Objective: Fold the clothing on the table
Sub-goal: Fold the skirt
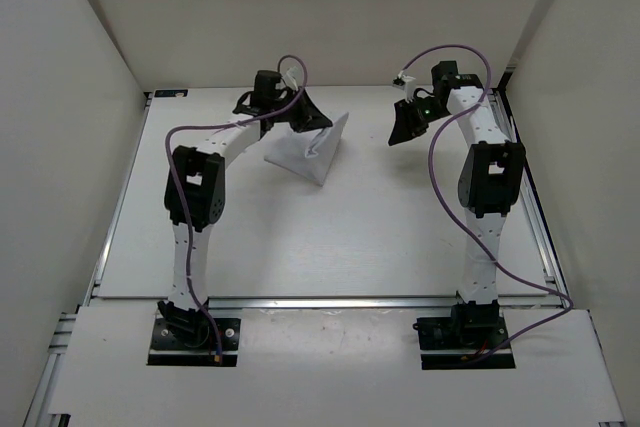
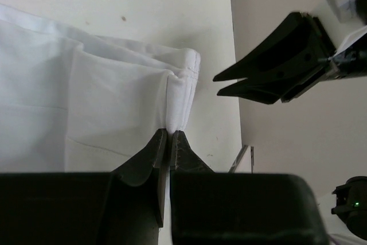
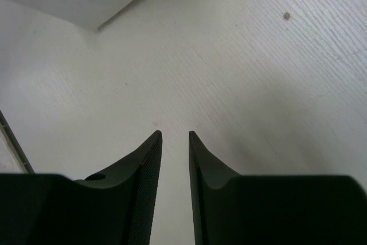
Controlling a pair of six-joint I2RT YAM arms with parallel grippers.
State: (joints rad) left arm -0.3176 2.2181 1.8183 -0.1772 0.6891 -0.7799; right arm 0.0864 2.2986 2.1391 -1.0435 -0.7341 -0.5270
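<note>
Clothing (image 1: pixel 305 152): white, far-centre of table (image 1: pixel 350 237), one edge lifted.
Left gripper (image 2: pixel 170 133): pinched tight on its hem.
Right gripper (image 3: pixel 175 135): part-open, empty, right of it.
Risk: shallow pinch; hem may slip, fold collapses.

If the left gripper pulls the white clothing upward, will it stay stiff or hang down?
Probably floppy: the clothing creases and bunches where the left gripper pinches it. Likely light too, as the fabric looks thin.
</note>
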